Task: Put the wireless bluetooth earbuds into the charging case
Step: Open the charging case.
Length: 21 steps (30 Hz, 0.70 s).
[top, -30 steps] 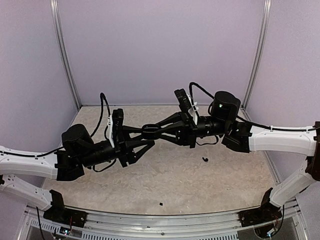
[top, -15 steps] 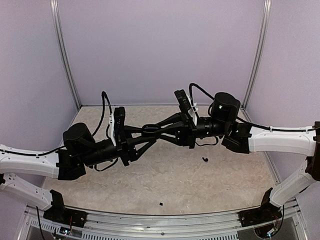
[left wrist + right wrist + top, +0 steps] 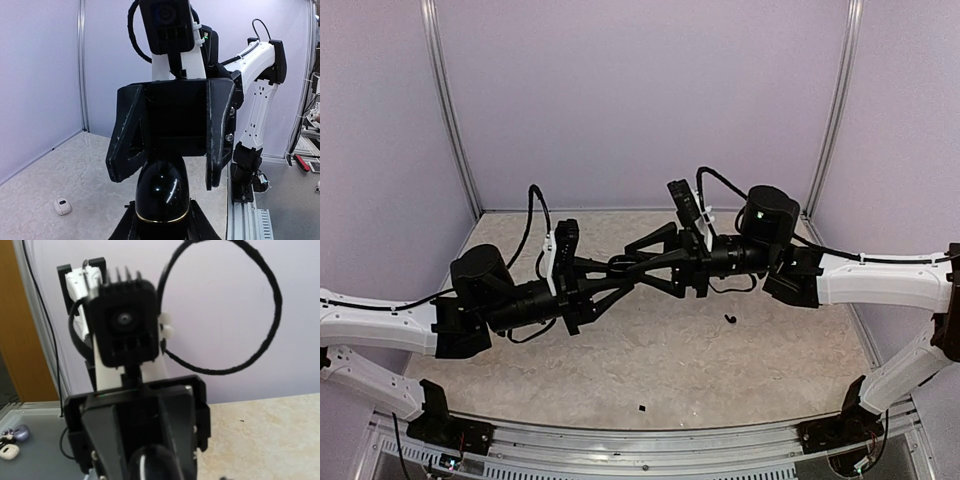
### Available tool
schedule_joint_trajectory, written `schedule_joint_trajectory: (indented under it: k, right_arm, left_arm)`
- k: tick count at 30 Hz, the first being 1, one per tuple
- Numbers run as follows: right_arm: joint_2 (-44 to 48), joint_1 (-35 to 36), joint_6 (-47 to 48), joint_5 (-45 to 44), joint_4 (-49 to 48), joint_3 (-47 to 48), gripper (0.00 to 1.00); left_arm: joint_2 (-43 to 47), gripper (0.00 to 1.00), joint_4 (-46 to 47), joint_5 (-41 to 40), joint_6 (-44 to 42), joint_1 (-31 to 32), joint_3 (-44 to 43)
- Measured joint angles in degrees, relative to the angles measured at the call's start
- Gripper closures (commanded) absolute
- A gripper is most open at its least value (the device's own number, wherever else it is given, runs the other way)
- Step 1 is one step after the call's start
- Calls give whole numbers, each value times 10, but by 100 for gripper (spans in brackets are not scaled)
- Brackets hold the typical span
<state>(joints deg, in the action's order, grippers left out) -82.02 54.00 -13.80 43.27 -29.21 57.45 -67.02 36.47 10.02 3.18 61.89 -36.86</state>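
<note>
Both arms meet in mid-air above the table. My left gripper (image 3: pixel 620 268) is shut on a glossy black egg-shaped charging case (image 3: pixel 162 192) with a thin gold seam, closed, held by its near end (image 3: pixel 162 227). My right gripper (image 3: pixel 638 262) faces it, jaws spread wider than the case, its fingers (image 3: pixel 216 135) on either side of the far end with gaps showing. A black earbud (image 3: pixel 730 319) lies on the table right of centre. A white earbud (image 3: pixel 62 206) case lies on the table in the left wrist view. The case shows dimly at the bottom of the right wrist view (image 3: pixel 155 465).
A tiny black speck (image 3: pixel 642 408) lies near the front edge. Lilac walls with metal posts (image 3: pixel 448 110) enclose the marbled table (image 3: pixel 720 380). Small earbud-like items (image 3: pixel 12 440) lie on a grey surface beyond the table, at the lower left of the right wrist view.
My right gripper's fingers have spread apart from the case. My left arm has shifted slightly right, still holding the case.
</note>
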Motion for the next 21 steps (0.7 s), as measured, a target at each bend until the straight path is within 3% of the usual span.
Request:
schedule_joint_trajectory:
  k: [21]
  right_arm:
    - [14,-23,-31,-22,7,0,55]
  left_arm:
    - [0,91,-78,-25,-82,45,-20]
